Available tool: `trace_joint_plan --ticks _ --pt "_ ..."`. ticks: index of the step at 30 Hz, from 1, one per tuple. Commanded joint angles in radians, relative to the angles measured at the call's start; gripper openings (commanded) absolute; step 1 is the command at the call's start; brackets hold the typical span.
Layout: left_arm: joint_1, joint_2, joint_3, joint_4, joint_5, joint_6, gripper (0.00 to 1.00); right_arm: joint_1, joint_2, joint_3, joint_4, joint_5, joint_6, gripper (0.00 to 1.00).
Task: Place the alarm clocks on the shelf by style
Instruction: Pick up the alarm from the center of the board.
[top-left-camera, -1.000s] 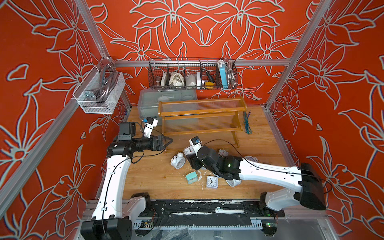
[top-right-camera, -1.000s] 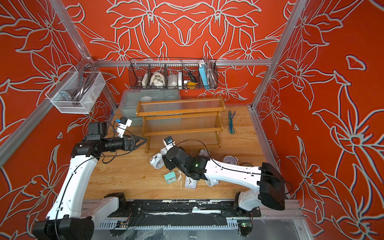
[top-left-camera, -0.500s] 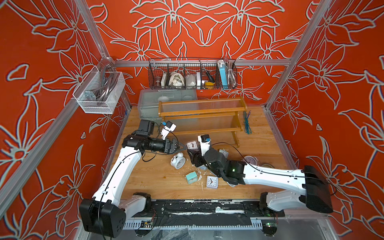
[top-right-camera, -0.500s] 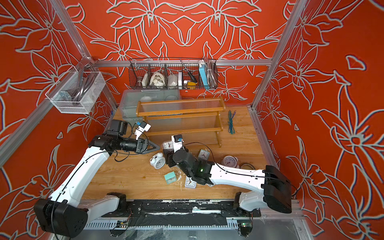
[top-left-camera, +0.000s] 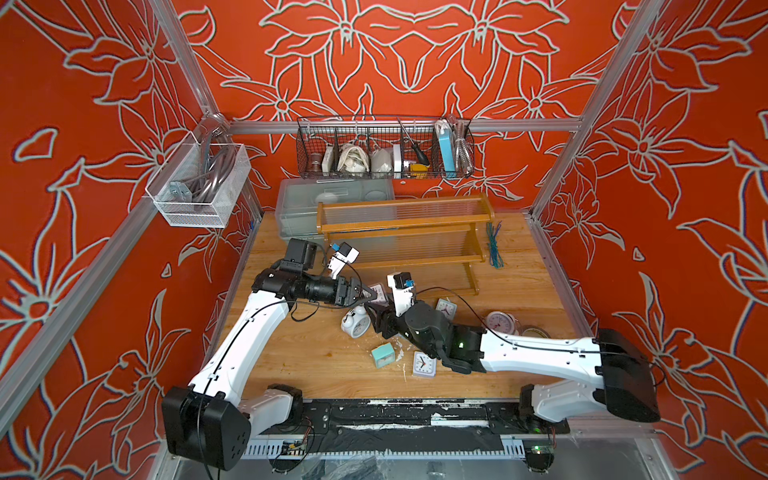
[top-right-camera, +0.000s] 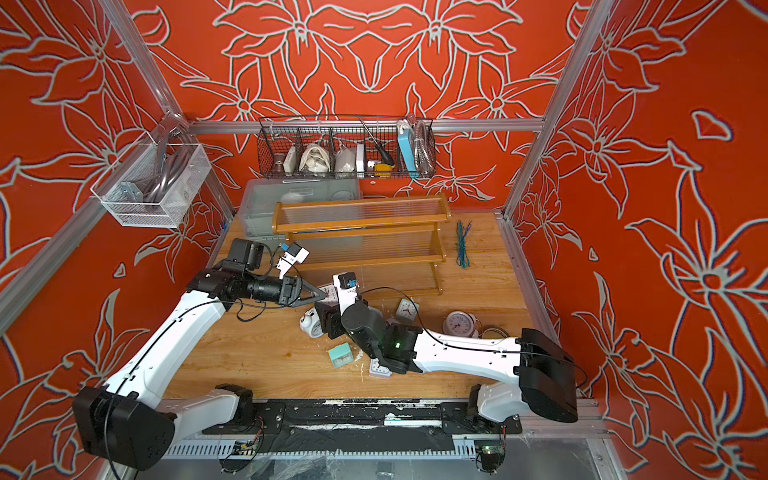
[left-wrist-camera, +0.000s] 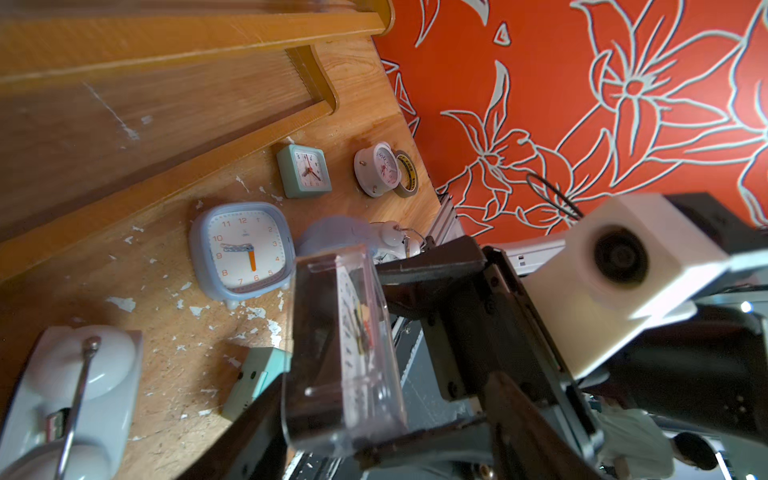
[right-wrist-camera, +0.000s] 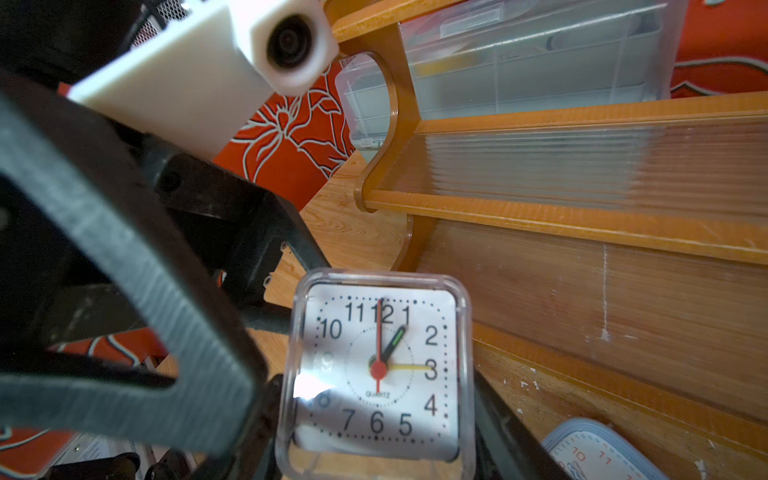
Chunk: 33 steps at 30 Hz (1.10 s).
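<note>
Top views, step: I am passing the small square clock from my right end effector to my left end effector. This happens at frame centre, off the bench, just in front of the shelf. No clock stands on the shelf yet.
Top views, nearby: a bell clock lies on the bench just lower left of the handover.
Left wrist, left end effector: it flanks the clock at lower centre. I cannot tell whether it pinches.
Right wrist, right end effector: it is grasping the clock's lower sides at bottom centre.
Right wrist, clock: upright, with a clear case, white face, black numerals and a red second hand.
Next move: I judge the left must clamp firmly before the right lets go.
</note>
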Motion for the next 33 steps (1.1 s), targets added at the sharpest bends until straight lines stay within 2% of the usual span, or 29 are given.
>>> trace_joint_plan --ticks 1,7,11,16,19,23,26,33 --pt "-0.006 -0.003 -0.011 0.026 -0.002 -0.003 0.6 0.012 0.01 -0.009 0.033 0.016 -0.022 0.41" --pt "-0.006 -0.011 -0.018 0.029 -0.002 0.002 0.39 0.016 0.01 -0.012 0.017 0.043 -0.023 0.41" --pt "-0.007 -0.018 -0.021 0.031 -0.008 0.007 0.29 0.015 0.008 -0.008 0.005 0.052 -0.028 0.43" --pt "-0.006 -0.032 -0.021 0.031 -0.034 0.035 0.08 0.016 -0.003 0.007 -0.04 0.051 -0.076 0.57" --pt "-0.006 -0.043 -0.02 0.024 -0.074 0.098 0.0 0.01 -0.023 0.007 -0.083 0.018 -0.136 0.69" --pt "-0.006 -0.055 -0.032 0.034 -0.134 0.233 0.0 -0.007 -0.058 0.0 -0.161 -0.097 -0.203 0.8" --pt "-0.008 -0.064 -0.051 0.051 -0.146 0.334 0.0 -0.026 -0.095 0.003 -0.241 -0.158 -0.207 0.82" --pt "-0.022 -0.099 -0.096 0.059 -0.143 0.533 0.0 -0.087 -0.179 0.056 -0.46 -0.229 -0.076 0.84"
